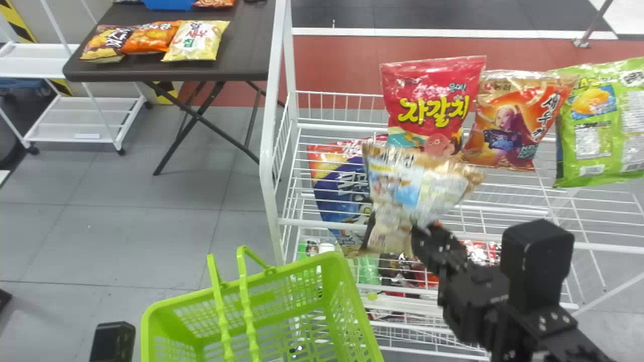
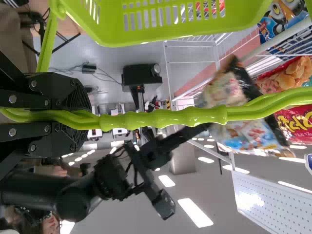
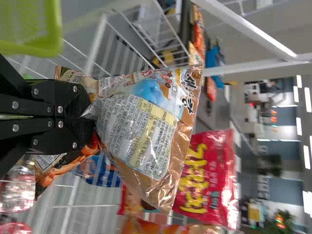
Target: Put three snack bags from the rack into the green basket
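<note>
Held bag: the brown snack bag [image 3: 146,129] is pinched at the middle of one side in the right end effector [image 3: 88,114]; its broad body stands free beyond the fingers, at the near side of the rack [image 1: 272,151].
Grip: a small hold on slick film; the likely fault is slippage or a swivel, caused by the loose weight of the contents at the free side.
Neighbours: the red bag [image 1: 432,100] and the orange bag [image 1: 513,120] stand just beyond, to the far side and right; a swing that way could knock one over.
Rack edge: the left corner post and near rail lie close to the route; a low pass could snag the film.
Green basket [image 1: 332,261]: near and left of the rack; its raised handles [image 2: 161,118] run between the closed fingers of the left end effector [image 2: 87,117] and cross above the opening; a bag released carelessly could lodge on them; a slack left hold could let the basket tip.
Table [image 1: 246,55]: dark top, far left; three more bags [image 1: 153,37] lie on it in a row.
Room: grey tiled floor [image 1: 151,221], with a red strip [image 1: 337,55] beyond the rack; a white shelved cart [image 1: 83,118] stands far left.
</note>
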Motion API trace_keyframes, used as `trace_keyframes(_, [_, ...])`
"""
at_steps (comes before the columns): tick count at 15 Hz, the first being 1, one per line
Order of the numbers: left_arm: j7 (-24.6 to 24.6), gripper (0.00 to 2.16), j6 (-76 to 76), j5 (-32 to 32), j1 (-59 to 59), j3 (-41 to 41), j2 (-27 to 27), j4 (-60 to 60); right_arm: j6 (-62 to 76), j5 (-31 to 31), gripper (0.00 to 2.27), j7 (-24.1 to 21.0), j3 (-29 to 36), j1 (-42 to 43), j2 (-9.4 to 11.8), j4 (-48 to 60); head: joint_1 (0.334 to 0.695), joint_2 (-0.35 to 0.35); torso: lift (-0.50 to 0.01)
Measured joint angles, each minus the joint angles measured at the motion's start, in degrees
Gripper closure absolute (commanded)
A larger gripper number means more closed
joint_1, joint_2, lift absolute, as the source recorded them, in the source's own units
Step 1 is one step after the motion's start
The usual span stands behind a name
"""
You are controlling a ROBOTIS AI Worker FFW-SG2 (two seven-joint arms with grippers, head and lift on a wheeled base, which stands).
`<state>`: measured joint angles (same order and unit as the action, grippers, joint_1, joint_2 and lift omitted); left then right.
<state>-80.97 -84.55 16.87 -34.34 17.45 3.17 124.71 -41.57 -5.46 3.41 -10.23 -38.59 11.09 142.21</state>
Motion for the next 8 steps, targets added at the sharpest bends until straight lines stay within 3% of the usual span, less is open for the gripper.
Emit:
trace_keyframes(3, [0.8, 2.15, -0.2, -0.2, 0.7, -0.8, -0.1, -0.7, -17.4, -5.5, 2.25, 5.7, 2.2, -2.4, 1.0, 7.8, 0.695, -0.001, 0.0])
trace_keyframes(6, [1.0, 2.15, -0.2, -0.3, 0.9, -1.6, -0.2, -0.8, -25.6, -10.0, 2.2, 6.4, 2.0, -1.7, 0.9, 10.1, 0.695, 0.051, 0.0])
trace_keyframes(7, [1.0, 2.15, -0.3, -0.2, 0.9, -1.7, -0.2, -0.8, -26.8, -10.9, 1.94, 6.3, 1.2, -0.8, 0.8, 9.5, 0.695, 0.073, 0.0])
trace_keyframes(8, [1.0, 2.15, -0.4, -0.1, 0.9, -1.8, -0.2, -0.8, -27.7, -11.9, 1.4, 6.3, 0.0, 0.4, 0.6, 7.7, 0.695, 0.095, 0.0])
